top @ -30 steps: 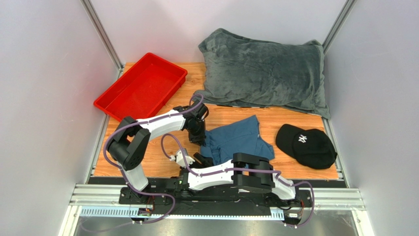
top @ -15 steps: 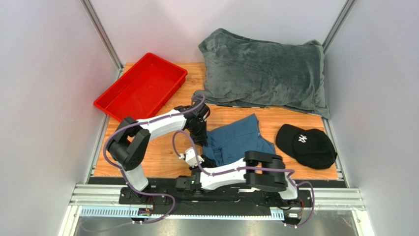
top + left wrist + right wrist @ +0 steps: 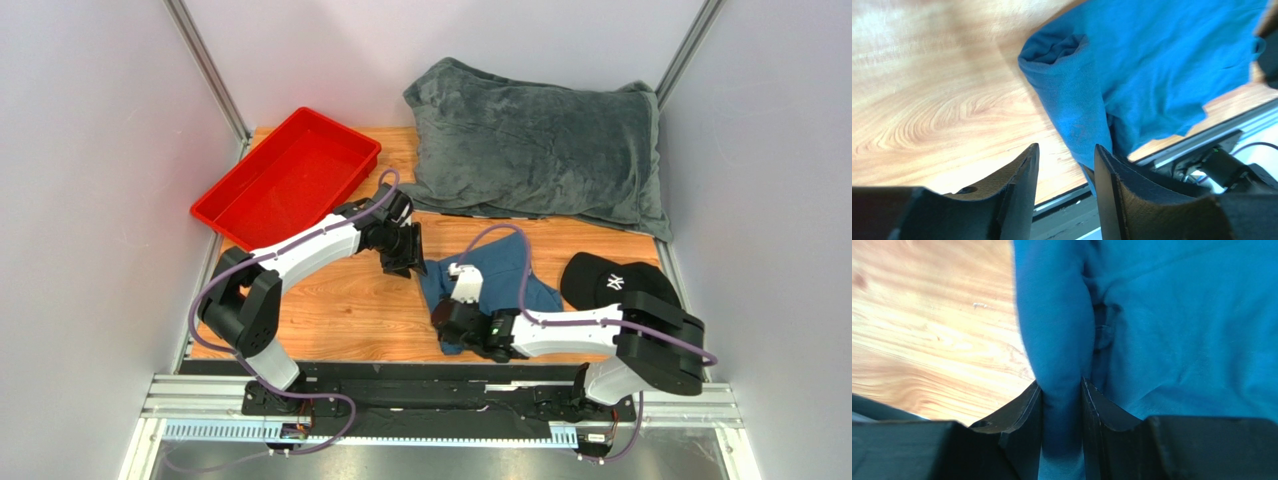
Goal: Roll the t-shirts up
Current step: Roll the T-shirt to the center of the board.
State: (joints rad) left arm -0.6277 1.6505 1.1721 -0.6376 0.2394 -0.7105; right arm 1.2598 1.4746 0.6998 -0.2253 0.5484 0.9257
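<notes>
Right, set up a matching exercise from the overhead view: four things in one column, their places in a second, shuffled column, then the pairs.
Things:
1. red plastic tray
2. fuzzy grey plush pillow
3. black baseball cap
4. dark teal-blue cotton t-shirt

Places:
A. near right edge
B. far left corner
C. centre, with its left edge rolled up
D. far side, centre to right

Pairs: 1-B, 2-D, 3-A, 4-C
</notes>
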